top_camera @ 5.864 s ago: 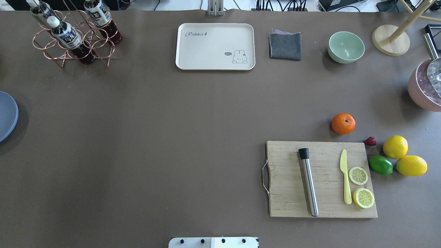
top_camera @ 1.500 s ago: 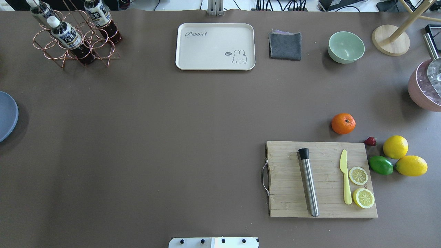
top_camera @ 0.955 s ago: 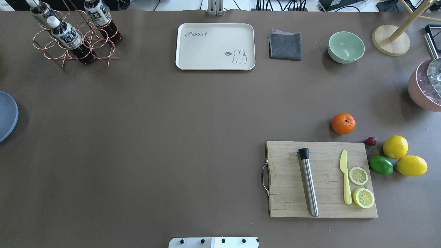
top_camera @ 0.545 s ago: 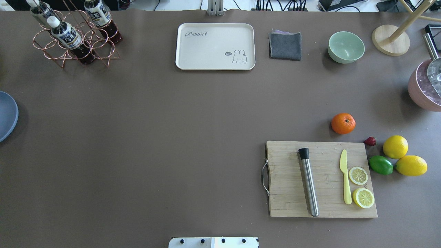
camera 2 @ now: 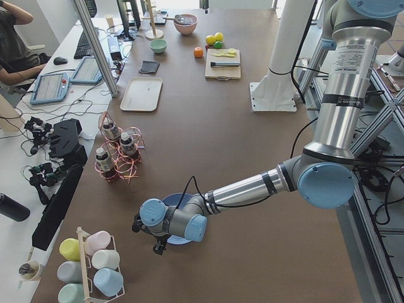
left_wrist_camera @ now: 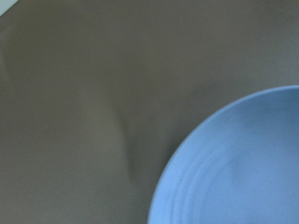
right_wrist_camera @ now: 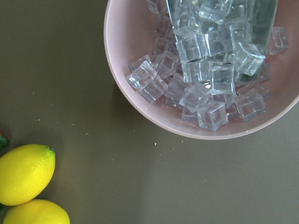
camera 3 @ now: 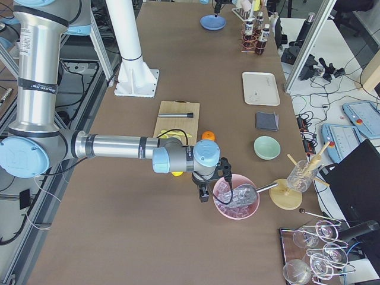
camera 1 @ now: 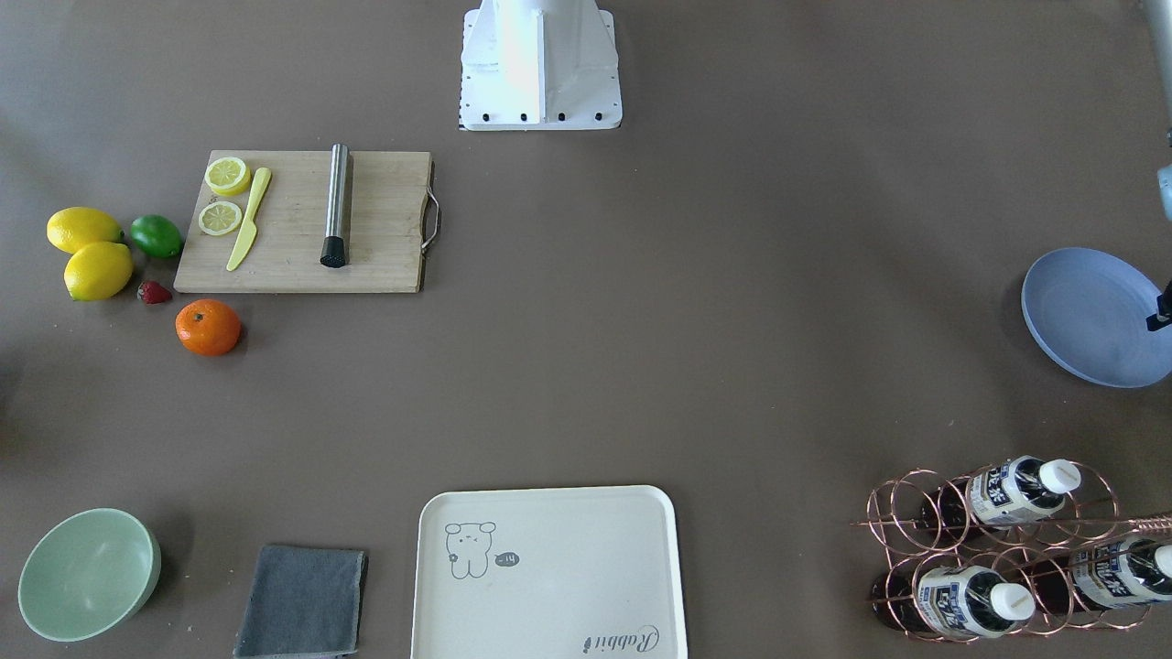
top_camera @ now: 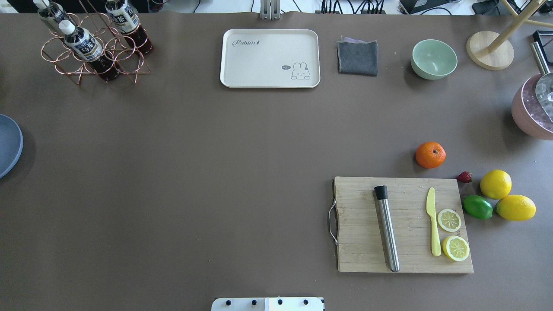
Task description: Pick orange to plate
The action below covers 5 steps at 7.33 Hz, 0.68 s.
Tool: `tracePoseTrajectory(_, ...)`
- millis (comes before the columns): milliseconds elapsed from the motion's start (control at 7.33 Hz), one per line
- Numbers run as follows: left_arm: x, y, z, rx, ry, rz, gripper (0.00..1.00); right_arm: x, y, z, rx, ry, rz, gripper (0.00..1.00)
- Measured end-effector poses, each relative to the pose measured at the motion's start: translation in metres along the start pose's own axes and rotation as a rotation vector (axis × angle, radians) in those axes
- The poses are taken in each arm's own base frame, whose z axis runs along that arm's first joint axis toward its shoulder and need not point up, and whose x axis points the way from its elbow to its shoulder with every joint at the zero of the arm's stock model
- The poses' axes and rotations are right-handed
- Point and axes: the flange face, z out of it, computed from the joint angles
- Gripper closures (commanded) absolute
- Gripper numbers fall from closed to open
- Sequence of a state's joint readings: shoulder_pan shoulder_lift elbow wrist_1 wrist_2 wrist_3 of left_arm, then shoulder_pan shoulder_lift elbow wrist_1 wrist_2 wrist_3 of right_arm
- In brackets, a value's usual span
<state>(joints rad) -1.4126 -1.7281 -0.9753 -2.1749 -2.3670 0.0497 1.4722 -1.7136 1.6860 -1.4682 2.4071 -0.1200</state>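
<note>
The orange [top_camera: 430, 154] [camera 1: 208, 327] sits on the brown table just beyond the cutting board's far right corner, with nothing touching it. The periwinkle plate [camera 1: 1090, 316] [left_wrist_camera: 233, 177] lies at the table's far left end, cut by the overhead view's edge [top_camera: 6, 144]. My left gripper [camera 2: 159, 246] hangs over the plate's outer rim, and it is open, though I cannot tell whether its fingers are moving. My right gripper [camera 3: 202, 195] hovers between the lemons and the pink ice bowl, a short way from the orange [camera 3: 207, 136]; it is open. Neither wrist view shows fingers.
A cutting board [top_camera: 363, 224] carries a steel muddler, a yellow knife and two lemon slices. Two lemons [top_camera: 495, 184], a lime [top_camera: 477, 207] and a strawberry lie beside it. A pink bowl of ice [right_wrist_camera: 140, 93], green bowl [top_camera: 433, 58], grey cloth, cream tray [top_camera: 270, 58] and bottle rack [top_camera: 93, 47] line the far side.
</note>
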Motion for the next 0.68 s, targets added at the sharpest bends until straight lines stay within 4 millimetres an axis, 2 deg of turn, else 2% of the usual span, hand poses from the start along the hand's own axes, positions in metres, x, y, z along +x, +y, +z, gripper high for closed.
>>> tracePoseTrajectory(409, -0.0032, 0.0018, 0.0065, -0.014, 0.001, -0.009, 0.18, -0.0037, -0.0027, 0.0018, -0.004, -0.001, -0.009, 0.0)
tracePoseTrajectory(682, -0.0039, 0.003, 0.0108, -0.023, 0.002, -0.014, 0.26, -0.0051, -0.004, 0.0028, -0.006, -0.001, -0.008, 0.0)
